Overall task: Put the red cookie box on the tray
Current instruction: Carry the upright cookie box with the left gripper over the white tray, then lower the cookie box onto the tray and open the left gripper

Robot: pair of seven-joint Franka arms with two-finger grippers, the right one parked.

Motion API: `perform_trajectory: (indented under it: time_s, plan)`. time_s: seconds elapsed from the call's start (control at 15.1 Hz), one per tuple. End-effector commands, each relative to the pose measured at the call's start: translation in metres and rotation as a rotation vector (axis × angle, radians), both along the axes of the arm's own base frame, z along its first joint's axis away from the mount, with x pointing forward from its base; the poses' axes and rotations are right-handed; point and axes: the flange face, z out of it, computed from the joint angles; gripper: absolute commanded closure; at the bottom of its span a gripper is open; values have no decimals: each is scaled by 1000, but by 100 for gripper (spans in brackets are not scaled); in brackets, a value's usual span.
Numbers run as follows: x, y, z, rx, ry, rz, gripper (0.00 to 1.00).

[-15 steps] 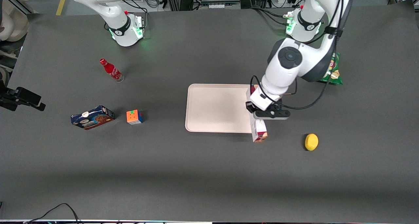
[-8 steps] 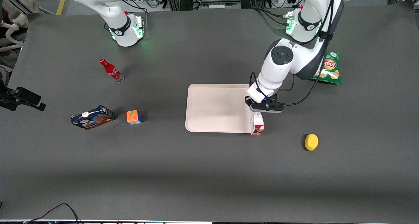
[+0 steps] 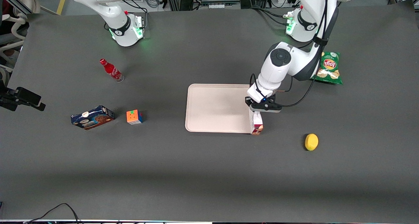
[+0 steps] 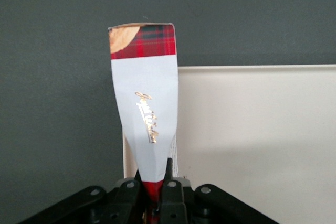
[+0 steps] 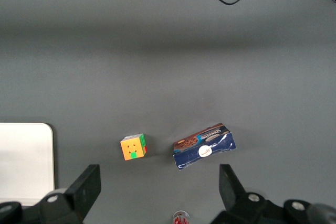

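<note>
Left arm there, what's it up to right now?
The left arm's claw is shut on the red cookie box, gripping it by one end. The box hangs at the edge of the tray that faces the working arm's end of the table, its free end past the tray corner nearest the front camera. It is not lying on the tray yet. The lemon sits apart on the table.

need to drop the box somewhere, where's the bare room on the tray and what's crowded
The tray is bare across its whole floor. The only crowded spot is its edge toward the working arm, where the gripper holds the red cookie box over the rim. The lemon and the chip bag lie off the tray.
</note>
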Motion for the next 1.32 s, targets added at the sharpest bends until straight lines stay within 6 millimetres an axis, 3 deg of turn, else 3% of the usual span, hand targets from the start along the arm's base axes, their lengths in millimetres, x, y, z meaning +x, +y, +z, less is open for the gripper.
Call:
perform_trajectory:
  time_s: [0.0, 0.2, 0.79, 0.86, 0.93, 0.99, 1.06, 1.19, 1.26]
  plan:
    - [-12, 1, -11, -11, -19, 5, 100]
    - [-17, -8, -11, -20, -12, 23, 100]
    - [-20, -8, -18, -7, 10, 28, 100]
    - [-19, -8, -18, -8, 10, 31, 93]
    - [-20, -8, -21, -8, 15, 46, 68]
    - [-19, -8, -22, -10, 17, 56, 58]
    - [-19, -8, -21, -12, 14, 56, 41]
    - [-21, -12, -20, -14, 14, 53, 0]
    - [-21, -15, -19, -18, 13, 55, 0]
